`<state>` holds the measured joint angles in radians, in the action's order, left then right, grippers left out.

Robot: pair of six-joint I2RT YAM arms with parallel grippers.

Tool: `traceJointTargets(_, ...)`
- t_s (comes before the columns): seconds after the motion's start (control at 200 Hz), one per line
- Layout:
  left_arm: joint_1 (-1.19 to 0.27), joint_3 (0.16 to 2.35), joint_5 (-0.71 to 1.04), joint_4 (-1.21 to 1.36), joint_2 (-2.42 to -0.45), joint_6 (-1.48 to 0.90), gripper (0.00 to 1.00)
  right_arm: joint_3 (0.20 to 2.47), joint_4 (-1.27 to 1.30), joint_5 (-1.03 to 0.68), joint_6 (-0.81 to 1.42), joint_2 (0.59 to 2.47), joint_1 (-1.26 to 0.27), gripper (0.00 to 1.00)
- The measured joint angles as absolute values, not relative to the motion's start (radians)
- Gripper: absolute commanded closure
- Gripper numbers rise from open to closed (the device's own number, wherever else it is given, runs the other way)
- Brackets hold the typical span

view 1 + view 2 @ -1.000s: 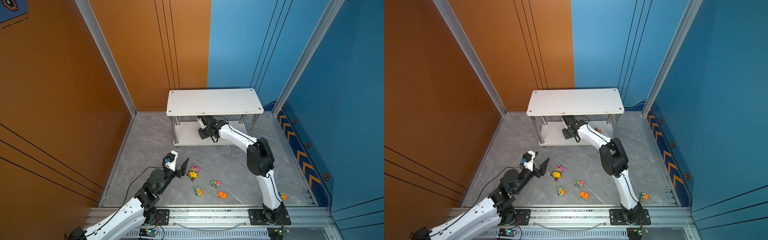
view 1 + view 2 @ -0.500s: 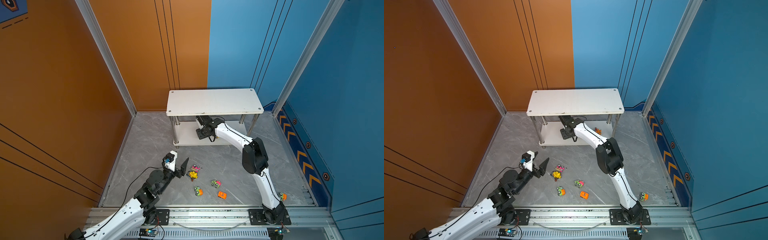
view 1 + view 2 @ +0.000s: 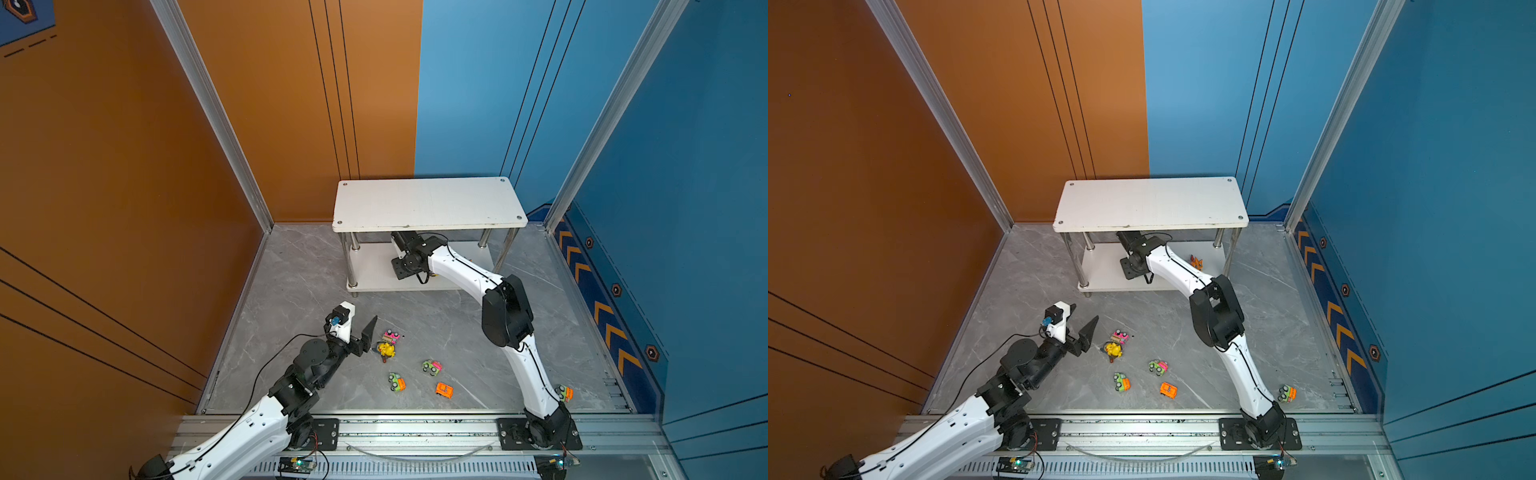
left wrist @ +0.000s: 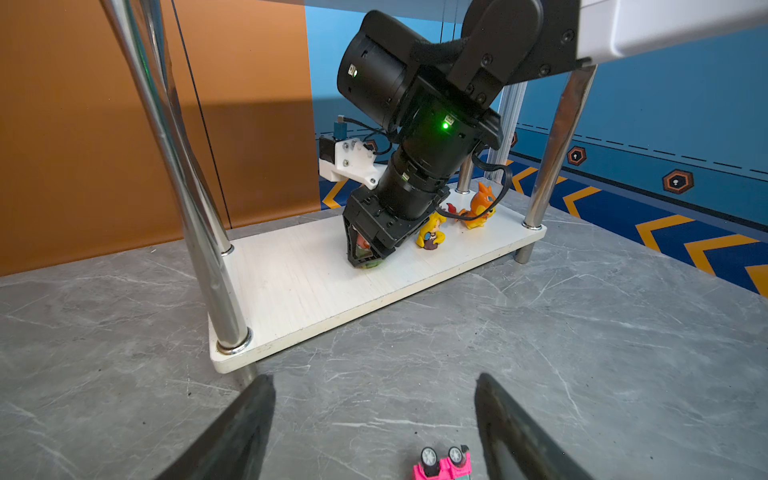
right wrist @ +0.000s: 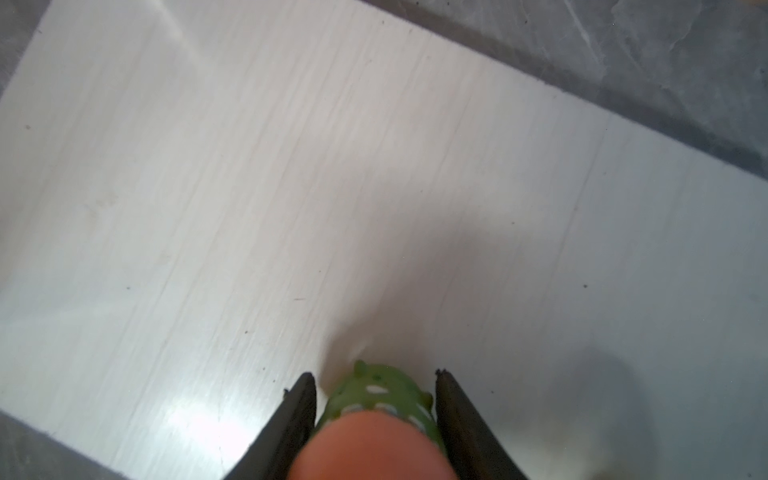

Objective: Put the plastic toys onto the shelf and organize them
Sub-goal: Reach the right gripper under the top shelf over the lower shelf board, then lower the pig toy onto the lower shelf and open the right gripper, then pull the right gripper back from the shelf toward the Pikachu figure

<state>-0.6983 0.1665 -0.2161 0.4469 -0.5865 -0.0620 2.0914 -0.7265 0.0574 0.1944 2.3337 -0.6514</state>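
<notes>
Setting a green-and-orange toy (image 5: pixel 376 399) on the lower board (image 5: pixel 291 187) of the shelf (image 3: pixel 1150 203): my right gripper (image 5: pixel 375 374) reaches in under the top board (image 3: pixel 428 203), tips down at the lower board, the toy between its jaws. Whether they clamp it or merely flank it I cannot tell. Any withdrawal, I judge, must run back toward the shelf's open front, since a yellow-haired figurine (image 4: pixel 432 237) stands just beside the gripper and an orange figurine (image 4: pixel 478 208) beyond. My left gripper (image 4: pixel 374 377), spread wide and empty, is the nearer to the toys on the floor (image 3: pixel 457 324); a pink car (image 4: pixel 442 467) lies below it.
</notes>
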Motion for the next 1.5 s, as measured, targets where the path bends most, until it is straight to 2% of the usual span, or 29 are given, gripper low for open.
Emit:
traceJointTargets(0.851,-0.692,0.165,-0.208,0.457,-0.593,-0.062,0.23,2.038,-0.677,0.063,0.212,2.306,-0.656,0.36)
traceJointTargets(0.991,-0.692,0.165,-0.205,0.457,-0.592,-0.062,0.23,2.009,-0.665,0.064,0.221,2.280,-0.656,0.28)
traceJointTargets(1.186,-0.692,0.165,-0.205,0.456,-0.584,-0.062,0.24,1.967,-0.627,0.063,0.227,2.223,-0.657,0.23)
traceJointTargets(1.502,-0.686,0.165,-0.205,0.451,-0.566,-0.062,0.24,1.879,-0.583,0.060,0.227,2.163,-0.678,0.22)
